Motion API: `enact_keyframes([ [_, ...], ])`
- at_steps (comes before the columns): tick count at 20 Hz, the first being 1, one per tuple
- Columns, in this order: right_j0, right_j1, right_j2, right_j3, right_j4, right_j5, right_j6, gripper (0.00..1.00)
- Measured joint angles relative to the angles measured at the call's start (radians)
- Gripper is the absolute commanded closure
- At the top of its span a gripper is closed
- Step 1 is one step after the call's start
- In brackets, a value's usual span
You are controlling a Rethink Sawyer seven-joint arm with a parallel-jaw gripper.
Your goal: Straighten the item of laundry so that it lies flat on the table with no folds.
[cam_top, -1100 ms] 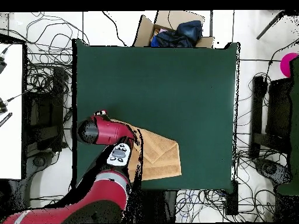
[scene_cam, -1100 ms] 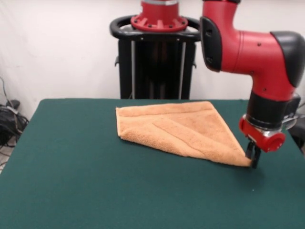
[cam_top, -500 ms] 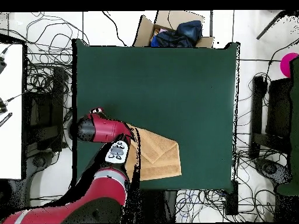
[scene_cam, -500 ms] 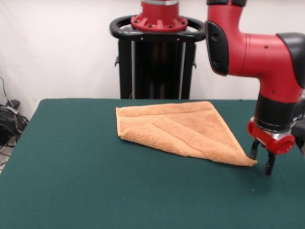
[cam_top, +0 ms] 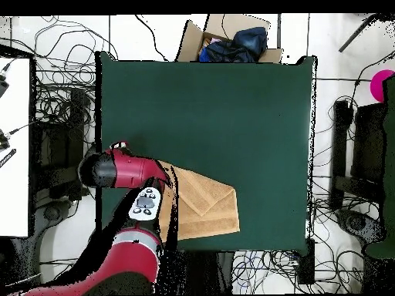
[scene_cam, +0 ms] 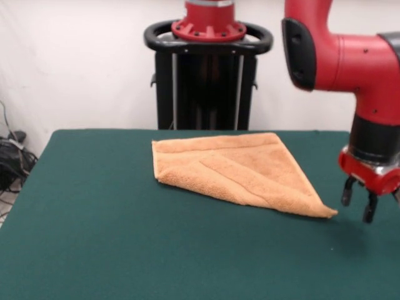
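Note:
The orange-tan towel [scene_cam: 240, 172] lies on the dark green table [scene_cam: 125, 250], folded over itself into a rough triangle, one pointed corner reaching right toward the table's edge. My gripper [scene_cam: 358, 205] hangs open and empty a little to the right of that corner, just above the tabletop. From overhead the towel [cam_top: 208, 204] shows near the table's [cam_top: 231, 108] lower left edge, and the red arm [cam_top: 116, 169] covers its left corner.
A cardboard box [cam_top: 231, 40] holding dark blue cloth stands past the table's top edge in the overhead view. Cables and stands [cam_top: 58, 146] crowd the floor on both sides. The black pedestal [scene_cam: 206, 81] rises behind the table.
My gripper let go of the towel's pointed corner, opened, rose slightly and moved away to the right in the front view. The towel stayed folded in place.

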Motion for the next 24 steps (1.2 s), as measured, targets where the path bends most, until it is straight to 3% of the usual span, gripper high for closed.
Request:
enact_keyframes([
  [9, 0.001, -0.091, -0.018, -0.001, -0.005, 0.163, 0.0, 0.0],
  [17, -0.015, -0.132, -0.037, -0.002, -0.068, 0.358, 0.0, 0.0],
  [24, -0.143, -0.17, -0.027, 0.025, -0.165, 0.384, 0.0, 0.0],
])
